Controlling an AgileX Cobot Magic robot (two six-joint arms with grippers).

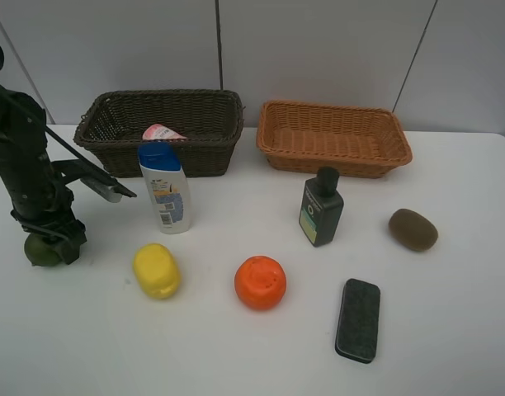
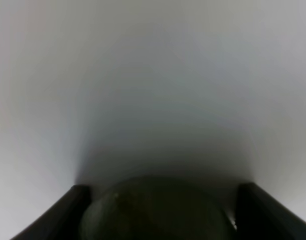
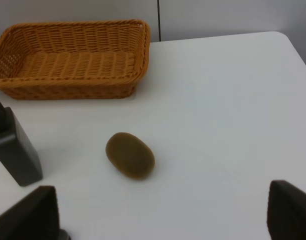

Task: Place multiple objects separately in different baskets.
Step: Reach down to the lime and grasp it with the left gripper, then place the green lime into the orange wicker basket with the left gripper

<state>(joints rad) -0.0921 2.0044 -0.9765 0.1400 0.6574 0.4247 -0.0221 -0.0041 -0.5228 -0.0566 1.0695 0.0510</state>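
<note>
L gripper [image 2: 163,192] is standing low on the left side of the white table [image 1: 450,330], w/ the round dark green fruit [image 1: 38,251] sitting between its two black fingers [image 2: 68,212]. The fingers are lying close on both sides of the fruit, but the wrist view is blurred, so I cannot tell if they are pressing it. R gripper [image 3: 160,200] is hanging above the table w/ jaws wide apart; the oval brown fruit [image 3: 130,155] is lying apart from it.

At the back, the dark brown woven wicker basket [image 1: 199,157] is holding the pink bottle [image 1: 160,132], and the light orange-tan wicker basket [image 1: 335,161] is standing beside it. The white bottle w/ blue cap [image 1: 164,188] is standing upright just in front of the dark basket, and the dark green bottle [image 1: 321,208] in front of the tan one. The yellow fruit [image 1: 157,270], the orange fruit [image 1: 260,281] and the flat dark rectangular block [image 1: 358,319] are lying nearer the front, apart from each other.
</note>
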